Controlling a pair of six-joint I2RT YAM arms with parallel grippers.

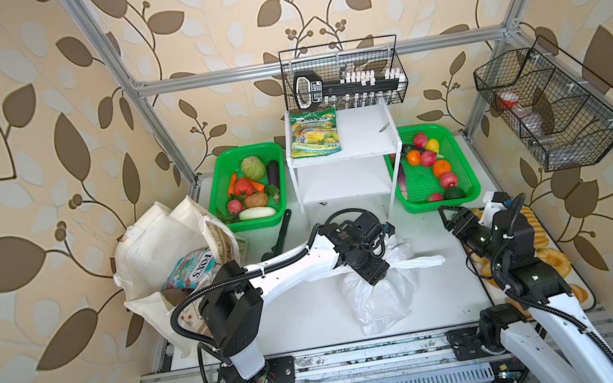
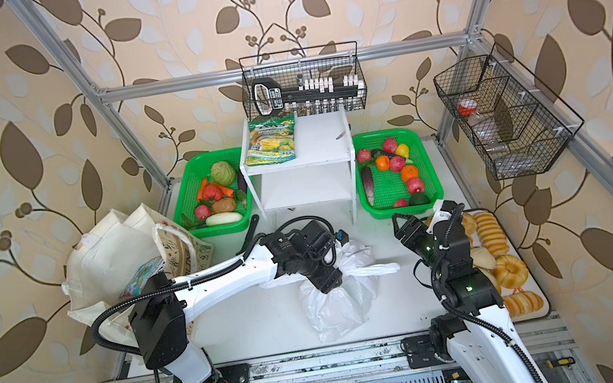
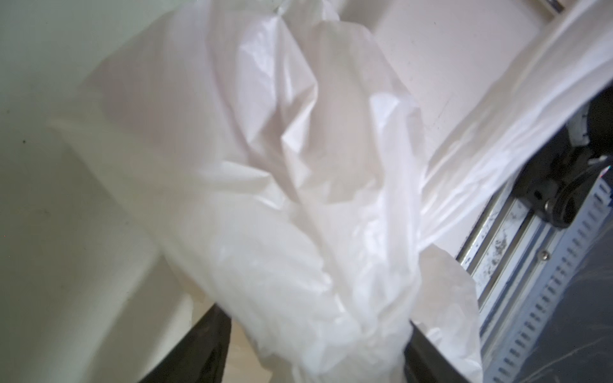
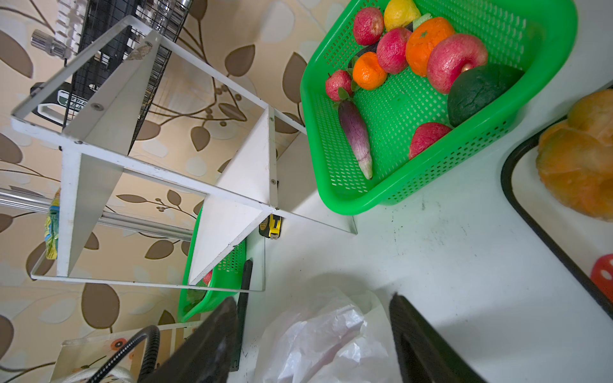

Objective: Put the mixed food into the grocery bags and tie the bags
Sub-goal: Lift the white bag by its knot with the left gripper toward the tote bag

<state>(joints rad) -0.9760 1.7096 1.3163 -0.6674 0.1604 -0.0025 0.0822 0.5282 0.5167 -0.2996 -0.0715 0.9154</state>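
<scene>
In both top views: L gripper point(image 1: 373, 276) is down on bag point(image 1: 383, 310) at centre. R gripper point(image 1: 452, 213) hangs apart, by bread point(image 1: 552, 263). FOX'S packet point(image 1: 189, 273) is in tote point(image 1: 153, 243).
L wrist: fingers point(image 3: 199, 351) open around bag's bunched neck, prob. for tying.
R wrist: fingers point(image 4: 421, 338) spread, empty.

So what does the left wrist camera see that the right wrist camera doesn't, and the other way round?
Only the left wrist camera: the white plastic bag gathered between the open fingers of the left gripper, and a metal rail. Only the right wrist camera: the green basket of toy fruit, the white shelf, the bread tray, and the open, empty right gripper. Both: that bag, and the white tabletop.
</scene>
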